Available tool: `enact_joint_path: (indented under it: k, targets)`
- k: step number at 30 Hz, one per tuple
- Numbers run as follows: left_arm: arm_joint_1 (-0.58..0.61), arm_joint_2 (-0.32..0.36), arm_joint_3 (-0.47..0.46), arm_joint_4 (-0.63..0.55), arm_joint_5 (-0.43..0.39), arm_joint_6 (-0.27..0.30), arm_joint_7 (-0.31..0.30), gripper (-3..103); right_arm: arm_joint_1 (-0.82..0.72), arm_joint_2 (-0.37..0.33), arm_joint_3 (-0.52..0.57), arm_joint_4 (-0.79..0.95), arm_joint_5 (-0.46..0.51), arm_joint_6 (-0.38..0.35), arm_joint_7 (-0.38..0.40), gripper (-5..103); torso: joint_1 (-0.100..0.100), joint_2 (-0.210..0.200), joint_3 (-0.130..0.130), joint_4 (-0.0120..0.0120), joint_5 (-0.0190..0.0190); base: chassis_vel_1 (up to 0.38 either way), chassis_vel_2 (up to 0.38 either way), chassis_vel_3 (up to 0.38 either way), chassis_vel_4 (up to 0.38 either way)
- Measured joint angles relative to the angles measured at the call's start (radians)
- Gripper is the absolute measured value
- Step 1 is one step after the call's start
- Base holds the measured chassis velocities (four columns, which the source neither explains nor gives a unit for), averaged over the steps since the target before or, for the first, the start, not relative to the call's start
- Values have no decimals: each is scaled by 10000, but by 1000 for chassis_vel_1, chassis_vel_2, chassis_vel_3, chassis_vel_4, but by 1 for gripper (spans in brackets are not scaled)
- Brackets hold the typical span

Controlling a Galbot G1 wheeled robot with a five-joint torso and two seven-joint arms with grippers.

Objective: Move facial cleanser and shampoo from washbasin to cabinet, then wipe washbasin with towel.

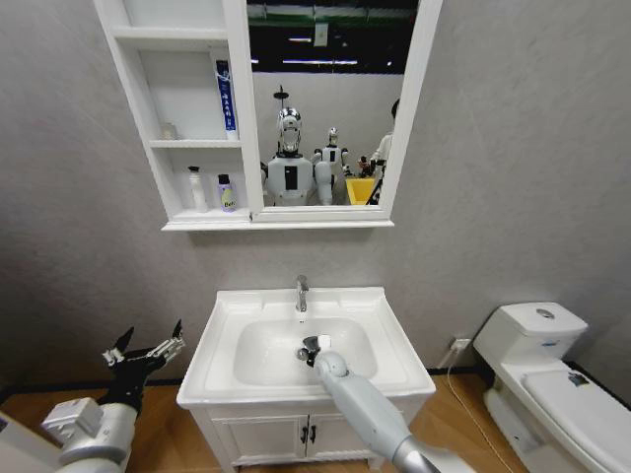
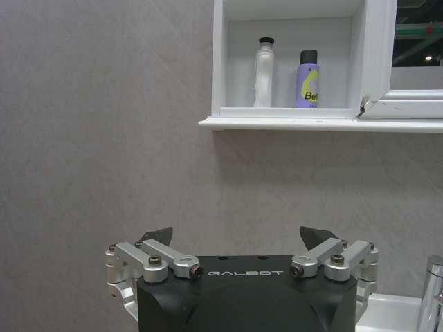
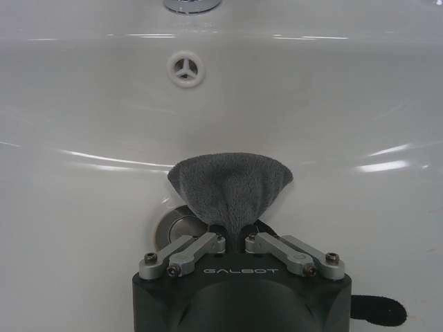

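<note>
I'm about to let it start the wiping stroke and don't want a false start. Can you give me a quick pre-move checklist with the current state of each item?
1. Dark grey fluffy towel pinched in right claw: ok.
2. Towel down inside white ceramic washbasin bowl, near the chrome drain: ok.
3. White bottle and purple bottle standing in white wall cabinet bottom compartment: ok.
4. Basin rim free of bottles: ok.
5. Left claw open, off to the basin's left side: ok.
6. Towel pressing on the surface: cannot tell.

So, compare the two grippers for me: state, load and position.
The right gripper is shut on the towel down in the washbasin bowl; the left gripper is open, carries nothing, and hangs beside the basin, facing the wall below the cabinet. Both share the same build.
</note>
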Motion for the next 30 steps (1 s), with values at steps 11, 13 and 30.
enact_joint_path:
  k: [11,13,30]
  targets:
    - [0,0,0,0,0,0,0,100,174,685,-184,-436,-213,147,-248,8,0,-2,1,3,2,0,0,0,0]
    - [0,0,0,0,0,0,0,100,170,692,-191,-434,-213,147,-239,8,0,-2,1,3,2,0,0,0,0]
    - [0,0,0,0,1,0,-1,100,-360,-531,152,936,317,-269,608,8,0,-2,1,0,2,0,0,0,0]
